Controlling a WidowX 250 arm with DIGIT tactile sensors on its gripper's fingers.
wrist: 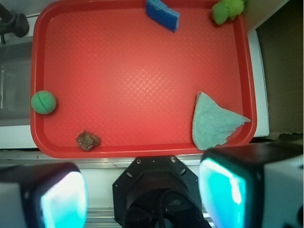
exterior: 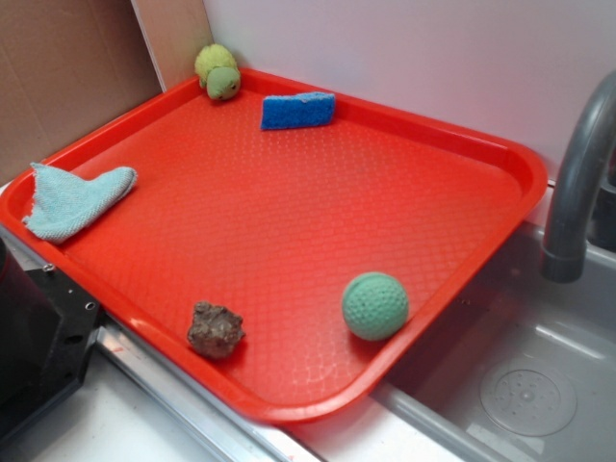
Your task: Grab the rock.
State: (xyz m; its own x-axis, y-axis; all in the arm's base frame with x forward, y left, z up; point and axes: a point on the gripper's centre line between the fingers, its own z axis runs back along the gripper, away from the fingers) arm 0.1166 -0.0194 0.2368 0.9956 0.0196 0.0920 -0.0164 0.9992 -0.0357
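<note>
The rock (exterior: 215, 329) (wrist: 88, 140) is a small lumpy brown-grey stone lying on the red tray (exterior: 289, 212) (wrist: 133, 85) close to its near rim. My gripper (wrist: 142, 194) hangs high above the tray's near edge, over the robot's black base, far from the rock. Its two fingers with cyan pads (wrist: 223, 192) stand wide apart and hold nothing. In the exterior view the gripper itself is out of frame; only the black base (exterior: 38, 337) shows at the lower left.
On the tray also lie a dimpled green ball (exterior: 374, 305) (wrist: 43, 102), a blue sponge (exterior: 298, 110) (wrist: 162, 14), a yellow-green plush toy (exterior: 218, 71) (wrist: 227, 9) and a light blue cloth (exterior: 75, 199) (wrist: 213, 121). A sink with a grey faucet (exterior: 577, 183) lies to the right.
</note>
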